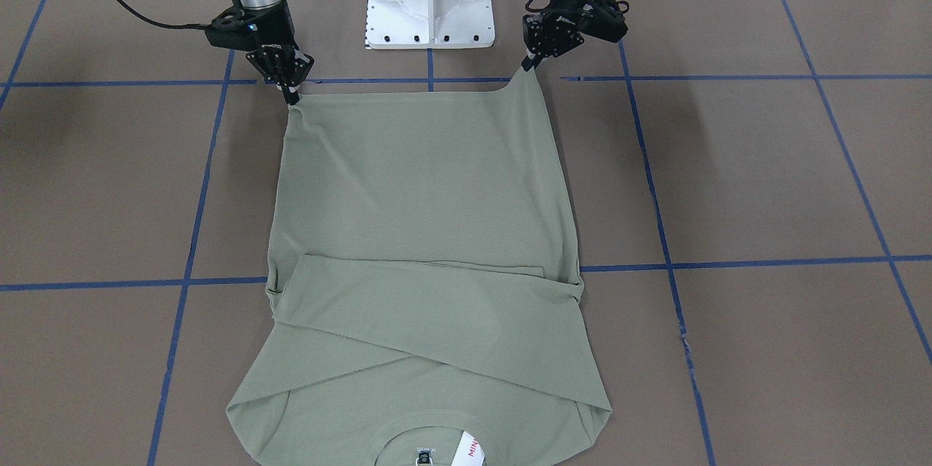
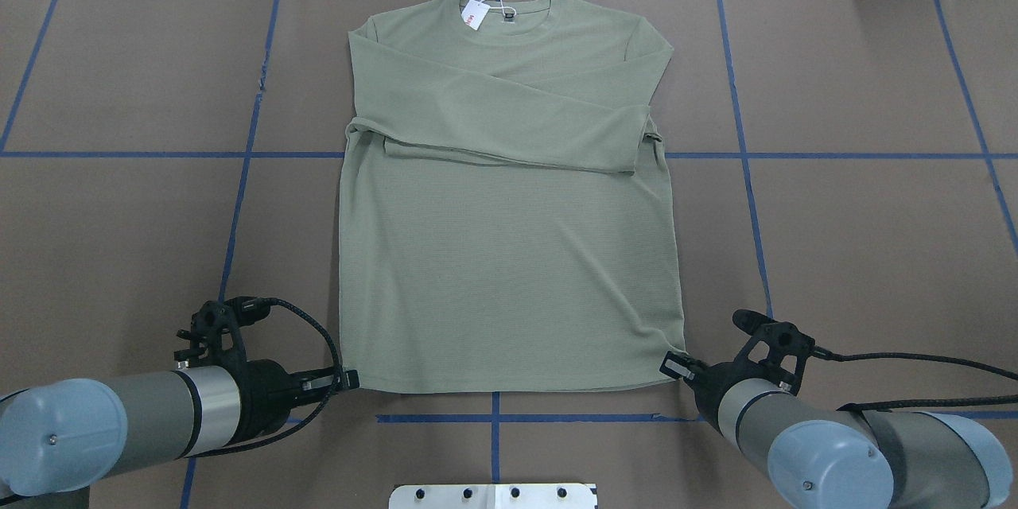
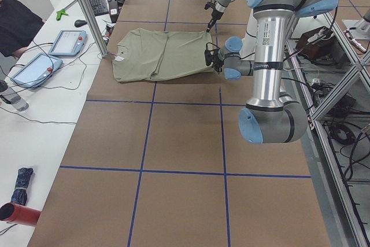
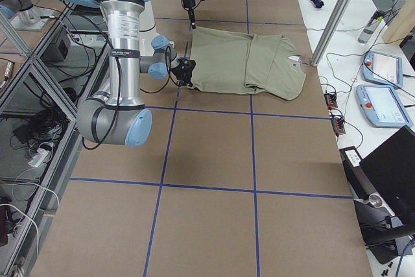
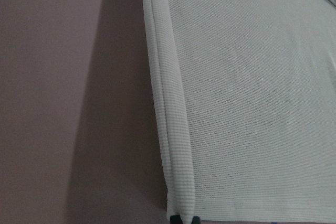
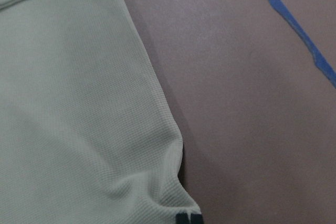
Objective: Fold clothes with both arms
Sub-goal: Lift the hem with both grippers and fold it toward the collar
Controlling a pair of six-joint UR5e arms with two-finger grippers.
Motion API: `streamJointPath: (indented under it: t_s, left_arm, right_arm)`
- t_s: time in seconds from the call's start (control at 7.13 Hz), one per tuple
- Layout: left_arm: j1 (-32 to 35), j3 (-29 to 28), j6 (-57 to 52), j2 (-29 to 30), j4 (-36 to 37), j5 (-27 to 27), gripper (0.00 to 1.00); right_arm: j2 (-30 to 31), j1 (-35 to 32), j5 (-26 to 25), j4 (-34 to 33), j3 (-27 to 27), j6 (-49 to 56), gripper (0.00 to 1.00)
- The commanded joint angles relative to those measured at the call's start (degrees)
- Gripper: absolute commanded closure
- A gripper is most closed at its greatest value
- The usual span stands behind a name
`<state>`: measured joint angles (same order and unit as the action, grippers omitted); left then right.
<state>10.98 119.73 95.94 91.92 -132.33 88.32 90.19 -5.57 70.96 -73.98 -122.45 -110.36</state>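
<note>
Nearest the front camera is the neck of the green shirt. A white tag with red letters and a small dark label sit inside the neck.

The shirt lies flat in the middle of the brown worktop. Its neck is far from the robot and its bottom edge is close to the robot. Both long sleeves are folded across the chest, one on top of the other.

The left arm reaches to the bottom corner on its own side. The left fingers are clenched on that corner of the shirt. The right arm reaches to the other bottom corner, and the right fingers are clenched on it. Both corners are drawn out into small points toward the fingers. In the wrist cameras the cloth runs right down to the dark finger tips.

Blue tape lines make big squares on the worktop. One line runs just beside the bottom edge of the shirt. The white base of the robot stands between the two arms.
</note>
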Motion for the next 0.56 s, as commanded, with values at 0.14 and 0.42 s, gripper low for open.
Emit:
streamJointPath:
  t_s: [0.14, 0.42]
  left_arm:
    - [7.45, 15.10, -0.49, -0.52, 11.75, 15.07, 1.00]
    - [8.70, 30.58, -0.75, 0.01, 26.80, 20.29, 1.00]
  right_arm:
    - [-1.58, -0.75, 7.06, -27.26, -23.89, 1.46, 1.00]
    - [-9.37, -3.36, 15.38, -41.45, -33.62, 1.63, 1.00]
